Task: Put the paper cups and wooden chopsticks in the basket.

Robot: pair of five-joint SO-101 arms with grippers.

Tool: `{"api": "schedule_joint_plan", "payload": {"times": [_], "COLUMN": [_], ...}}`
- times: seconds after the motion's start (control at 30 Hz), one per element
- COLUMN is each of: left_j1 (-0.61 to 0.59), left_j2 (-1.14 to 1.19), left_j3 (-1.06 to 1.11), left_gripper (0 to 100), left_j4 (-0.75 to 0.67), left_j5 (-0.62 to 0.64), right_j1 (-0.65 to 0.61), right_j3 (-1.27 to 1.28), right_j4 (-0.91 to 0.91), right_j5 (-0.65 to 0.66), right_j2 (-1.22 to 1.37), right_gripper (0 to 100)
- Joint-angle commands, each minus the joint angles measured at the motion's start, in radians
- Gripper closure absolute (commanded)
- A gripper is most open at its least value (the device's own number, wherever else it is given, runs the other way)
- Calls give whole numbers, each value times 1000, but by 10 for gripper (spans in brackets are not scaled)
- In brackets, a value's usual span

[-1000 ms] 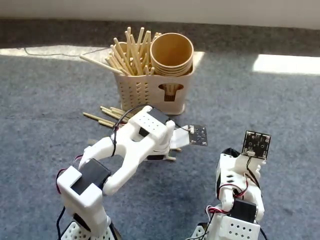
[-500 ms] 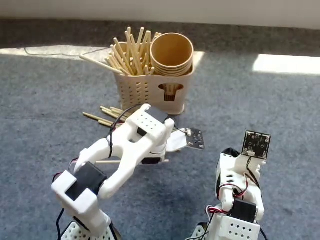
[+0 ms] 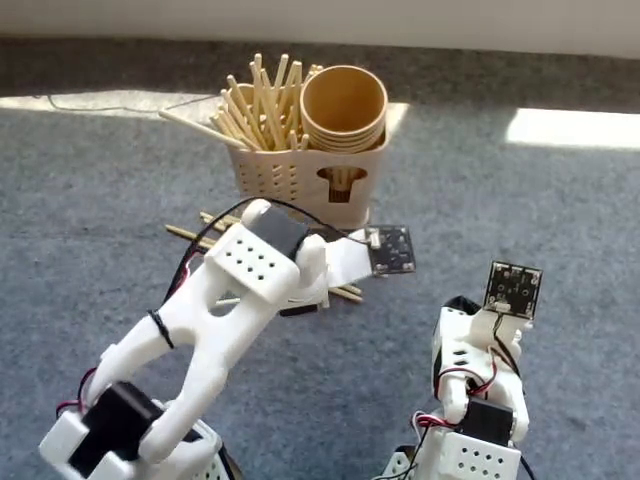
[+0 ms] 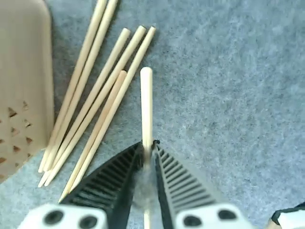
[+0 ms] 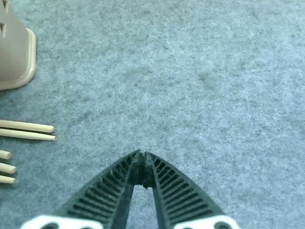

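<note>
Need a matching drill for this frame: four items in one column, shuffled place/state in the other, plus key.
1. stack of brown paper cups
2. loose wooden chopsticks
3. single wooden chopstick
4. right jaws

A. shut, holding nothing, over the grey carpet
B. clamped in the left jaws
C. inside the beige plastic basket
D. lying on the carpet beside the basket

Pairs: 1-C, 2-D, 3-B, 4-A

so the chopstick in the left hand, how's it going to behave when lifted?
Probably stiff: the chopstick runs straight out past the left hand without sagging. Likely light, being thin wood. It looks smooth and round, held at one narrow pinch, so it may swivel or slip.
</note>
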Motion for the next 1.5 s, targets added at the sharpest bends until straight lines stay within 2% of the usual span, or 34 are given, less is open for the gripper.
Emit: {"api": "schedule_joint_plan", "payload": {"times": [0.0,0.17,0.5,0.63,0.9,1.2,1.47], "left_j1": [10,2,1,-62,-268,-297,-398], "left_j2": [-151,-318,-573,-593,-598,-591,-582], "left_j3": [-31,-39,-33,-36,-39,-31,-27], "left_gripper": [994,994,994,994,994,994,994], "left_j4": [2,-2,-262,-381,-703,-965,-1105], "left_j5": [57,130,319,381,560,703,830], "right_j1": [10,10,10,10,10,10,10], "right_j3": [137,137,137,137,137,137,137], "right_j4": [-27,-27,-27,-27,-27,-27,-27], "right_j5": [-2,-2,-2,-2,-2,-2,-2], "right_j2": [-8,-8,-8,-8,-8,-8,-8], "right_gripper": [993,993,993,993,993,993,993]}}
